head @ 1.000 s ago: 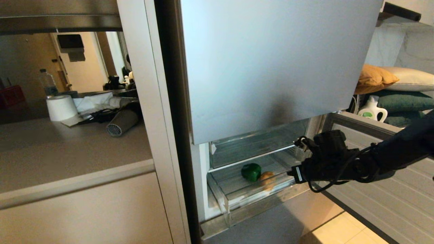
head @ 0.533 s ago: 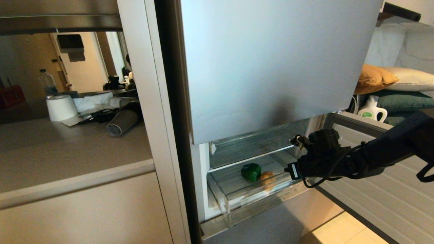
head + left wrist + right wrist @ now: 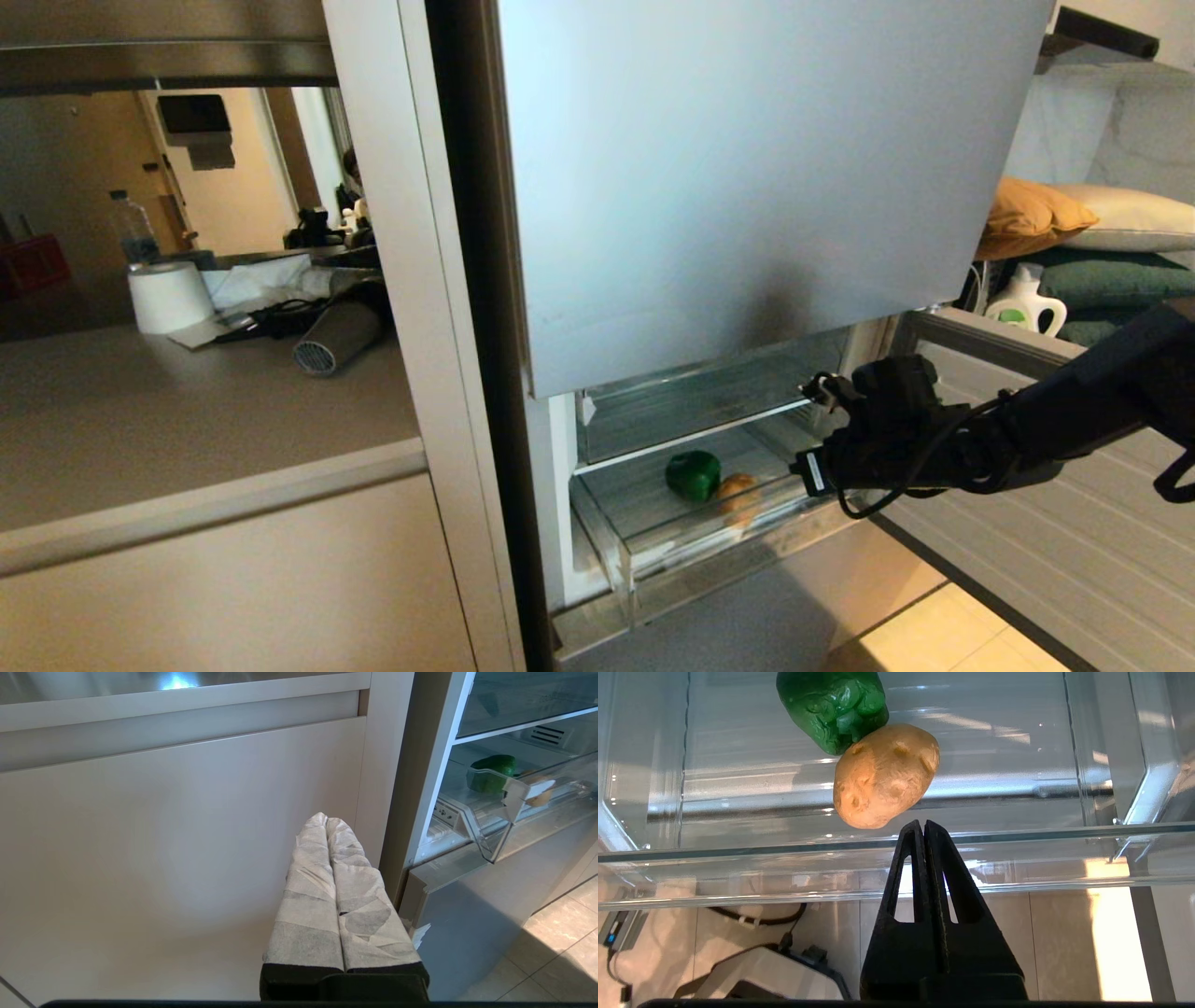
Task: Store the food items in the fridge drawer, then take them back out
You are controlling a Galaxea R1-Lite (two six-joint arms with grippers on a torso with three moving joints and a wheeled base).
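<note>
With the green pepper (image 3: pixel 693 474) touching the tan potato-like lump (image 3: pixel 738 491) in the pulled-out clear fridge drawer (image 3: pixel 644 541), storing looks done; the right gripper (image 3: pixel 923 828), clenched empty near its front wall, must next spread to lift one, while the left gripper (image 3: pixel 327 821) hangs pressed closed.

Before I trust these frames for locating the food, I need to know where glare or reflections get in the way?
Right wrist view: bright streaks of glare run across the clear drawer floor and front wall, yet the potato and green pepper read sharply. Left wrist view: the drawer's front wall partly veils the potato. Head view: the fridge interior is dim and both items look small.
</note>
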